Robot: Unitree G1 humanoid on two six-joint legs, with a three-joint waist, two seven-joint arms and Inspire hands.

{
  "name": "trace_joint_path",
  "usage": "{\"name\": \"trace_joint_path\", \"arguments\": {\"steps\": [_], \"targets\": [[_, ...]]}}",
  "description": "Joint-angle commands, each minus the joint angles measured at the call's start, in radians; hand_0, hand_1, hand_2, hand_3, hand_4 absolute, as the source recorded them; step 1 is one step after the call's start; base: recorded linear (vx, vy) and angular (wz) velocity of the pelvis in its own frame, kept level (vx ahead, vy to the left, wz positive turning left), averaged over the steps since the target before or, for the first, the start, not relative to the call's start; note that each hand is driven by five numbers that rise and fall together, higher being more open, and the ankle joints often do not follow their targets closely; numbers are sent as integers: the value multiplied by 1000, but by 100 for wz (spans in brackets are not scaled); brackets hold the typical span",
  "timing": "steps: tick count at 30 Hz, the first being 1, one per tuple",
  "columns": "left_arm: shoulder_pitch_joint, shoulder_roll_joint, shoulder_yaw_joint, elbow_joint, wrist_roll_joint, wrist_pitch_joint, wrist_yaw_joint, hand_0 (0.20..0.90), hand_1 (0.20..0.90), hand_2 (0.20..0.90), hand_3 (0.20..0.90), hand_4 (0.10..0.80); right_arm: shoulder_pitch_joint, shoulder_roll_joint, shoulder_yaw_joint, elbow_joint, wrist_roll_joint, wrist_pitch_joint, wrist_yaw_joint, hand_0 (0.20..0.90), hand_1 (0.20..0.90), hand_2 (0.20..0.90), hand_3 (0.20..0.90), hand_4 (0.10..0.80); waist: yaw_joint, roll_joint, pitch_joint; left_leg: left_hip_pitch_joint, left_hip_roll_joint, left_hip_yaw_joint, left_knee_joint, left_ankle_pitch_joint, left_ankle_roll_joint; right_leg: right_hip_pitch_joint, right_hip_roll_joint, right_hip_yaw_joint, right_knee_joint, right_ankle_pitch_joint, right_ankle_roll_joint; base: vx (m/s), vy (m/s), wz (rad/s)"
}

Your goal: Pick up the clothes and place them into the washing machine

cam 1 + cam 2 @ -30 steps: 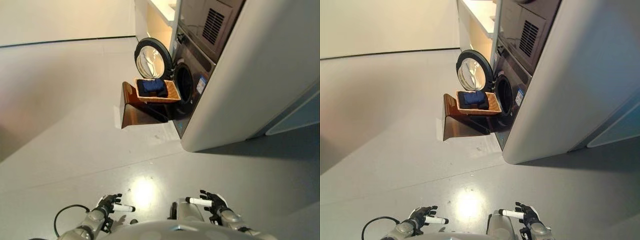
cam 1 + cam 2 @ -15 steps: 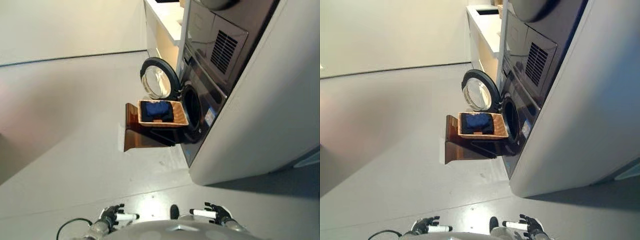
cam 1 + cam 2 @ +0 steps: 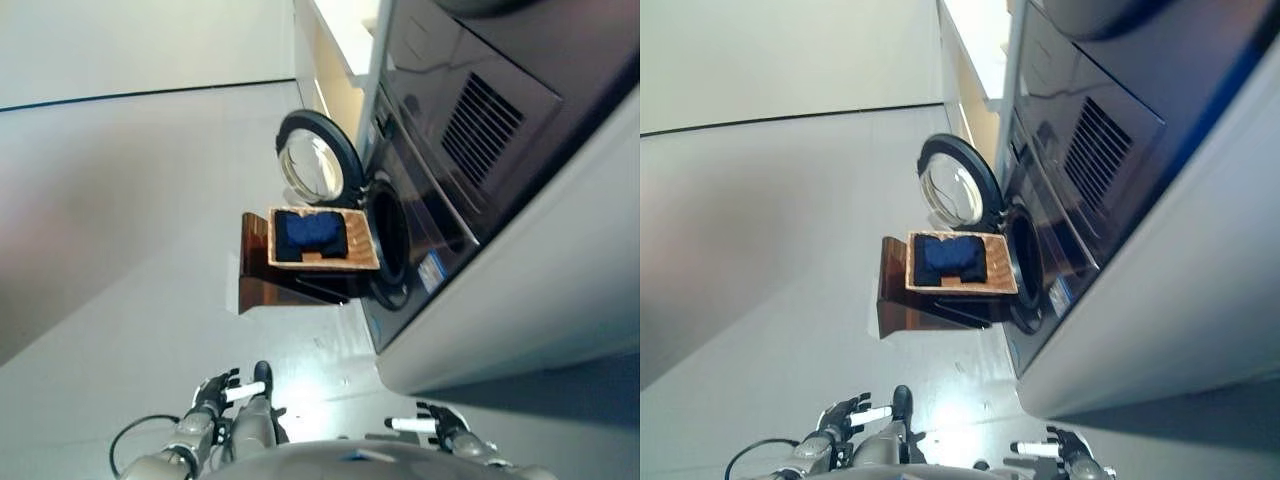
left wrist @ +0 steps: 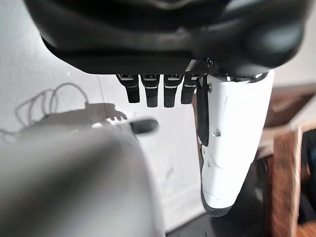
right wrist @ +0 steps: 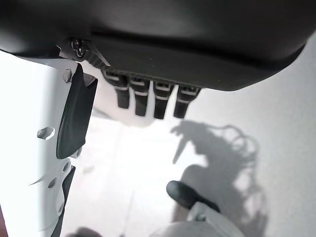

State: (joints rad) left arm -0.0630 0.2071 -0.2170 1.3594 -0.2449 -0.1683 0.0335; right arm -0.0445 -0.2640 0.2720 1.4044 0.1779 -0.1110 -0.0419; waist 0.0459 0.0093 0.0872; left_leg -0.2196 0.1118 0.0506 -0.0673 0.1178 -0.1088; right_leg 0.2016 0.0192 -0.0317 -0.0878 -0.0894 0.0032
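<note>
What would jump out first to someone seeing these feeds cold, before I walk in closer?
First, the washing machine, its round door swung open toward the robot's left. Right in front of the opening a wicker basket sits on a brown stand, with dark blue clothes folded inside. Both hands hang low near the robot, well short of the basket, empty with relaxed fingers: left hand, right hand.

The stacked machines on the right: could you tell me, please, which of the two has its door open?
The lower machine. Its round glass door is swung wide open beside the basket of dark blue clothes; the upper unit shows only a closed front with a vent grille.
</note>
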Motion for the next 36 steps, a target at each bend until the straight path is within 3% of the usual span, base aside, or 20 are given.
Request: {"name": "trace_joint_path", "arguments": {"steps": [1,3,4,5,7,9,11,12,14,15,16,18,20,21,22,29,31,33,34,36], "targets": [[-7,25,2,31,16,-19,3,900,900,900,900,800,13,5,-12,-6,15,-26,3,900,900,900,900,800,5,-43,-72,-24,-26,13,-19,110,36,-8,-11,68,28,-27,61,353,243,-74],[-11,32,4,27,21,-21,2,900,900,900,900,800,19,14,-20,-2,13,-25,11,900,900,900,900,800,7,-57,-92,0,-46,26,-6,83,57,-8,-45,64,73,-28,85,374,281,-47],[-19,42,6,19,20,-24,1,900,900,900,900,800,18,18,-26,-1,16,-25,22,900,900,900,900,800,7,-69,-98,21,-68,38,13,51,78,-31,-69,68,172,0,109,293,229,-9],[-19,43,6,19,20,-24,1,900,900,900,900,800,18,18,-26,-1,16,-25,22,900,900,900,900,800,7,-70,-98,22,-69,39,14,50,78,-32,-70,69,173,-1,110,255,235,11],[-28,54,5,5,17,-26,4,900,900,900,900,800,11,23,-27,-10,15,-28,23,900,900,900,900,800,3,-77,-97,44,-91,43,36,7,106,-95,-91,73,332,82,132,172,200,1],[-43,65,-9,-17,21,-29,6,900,900,900,900,800,-1,21,-12,-31,3,-31,22,900,900,900,900,800,-6,-69,-76,74,-101,39,46,-17,126,-173,-84,69,495,166,138,146,233,-5],[-55,74,-19,-21,34,-25,7,900,900,900,900,800,-17,13,5,-46,-17,-33,17,900,900,900,900,800,-17,-45,-46,102,-96,25,54,-28,141,-243,-65,45,627,204,136,169,245,12],[-58,87,-27,-18,46,-20,9,900,900,900,900,800,-34,6,47,-93,-80,-31,10,900,900,900,900,800,-18,-25,-33,143,-86,26,38,-37,147,-307,-95,-44,695,192,121,254,232,17],[-62,101,-28,-18,60,-20,11,900,900,900,900,800,-53,-7,89,-142,-145,-31,1,900,900,900,900,800,-9,-27,-31,171,-86,28,21,-52,138,-316,-173,-179,587,129,107,213,99,11],[-61,101,-28,-18,60,-20,11,900,900,900,900,800,-53,-7,89,-142,-145,-31,1,900,900,900,900,800,-13,-27,-28,174,-87,24,21,-52,137,-310,-174,-183,586,127,106,140,-17,7],[-62,103,-25,-22,65,-24,10,900,900,900,900,800,-70,-18,108,-153,-172,-31,3,900,900,900,900,800,-4,-28,-26,185,-85,25,13,-60,127,-315,-189,-242,511,94,99,129,-58,5],[-57,103,-17,-24,73,-27,4,900,900,900,900,800,-106,-34,138,-157,-210,-31,4,900,900,900,900,800,7,-50,-23,205,-99,23,2,-76,114,-312,-187,-292,327,104,103,166,-119,-8],[-57,102,-8,-25,73,-30,5,900,900,900,900,800,-144,-45,152,-184,-225,-28,-2,900,900,900,900,800,11,-78,-25,219,-112,22,-5,-91,101,-316,-182,-292,171,157,123,142,-147,-2],[-62,102,-14,-25,70,-31,7,900,900,900,900,800,-159,-47,156,-194,-222,-27,-4,900,900,900,900,800,1,-80,-17,230,-110,14,-6,-95,100,-328,-166,-219,158,171,125,130,-126,8],[-60,97,-14,-32,67,-33,11,900,900,900,900,800,-158,-47,152,-187,-214,-31,-5,900,900,900,900,800,1,-89,-21,234,-115,7,-6,-99,98,-318,-159,-185,125,178,127,127,-104,19],[-15,44,-26,-21,73,-32,5,900,900,900,900,800,-143,-64,145,-227,-196,-41,-4,900,900,900,900,800,13,-101,-83,246,-96,-4,-20,-105,76,-219,-127,-199,26,171,120,120,-108,25],[-28,53,-32,-39,69,-35,13,900,900,900,900,800,-150,-61,154,-243,-173,-51,-5,900,900,900,900,800,13,-121,-64,189,-82,-15,146,-138,54,-199,-115,-189,39,138,89,9,-184,4],[-55,62,-39,-54,55,-39,22,900,900,900,900,800,-159,-60,175,-266,-164,-52,-8,900,900,900,900,800,25,-131,-16,80,-70,-34,349,-87,27,-177,-105,-191,40,124,57,-128,-141,42],[-67,63,-38,-54,51,-39,25,900,900,900,900,800,-169,-59,185,-273,-164,-51,-7,900,900,900,900,800,40,-132,2,48,-84,-64,399,-73,28,-175,-100,-191,43,125,50,-95,-72,50],[-68,63,-31,-49,41,-38,30,900,900,900,900,800,-183,-58,201,-282,-169,-52,-12,900,900,900,900,800,52,-140,0,33,-86,-88,335,-86,41,-168,-101,-184,33,122,58,81,1,4]]}}
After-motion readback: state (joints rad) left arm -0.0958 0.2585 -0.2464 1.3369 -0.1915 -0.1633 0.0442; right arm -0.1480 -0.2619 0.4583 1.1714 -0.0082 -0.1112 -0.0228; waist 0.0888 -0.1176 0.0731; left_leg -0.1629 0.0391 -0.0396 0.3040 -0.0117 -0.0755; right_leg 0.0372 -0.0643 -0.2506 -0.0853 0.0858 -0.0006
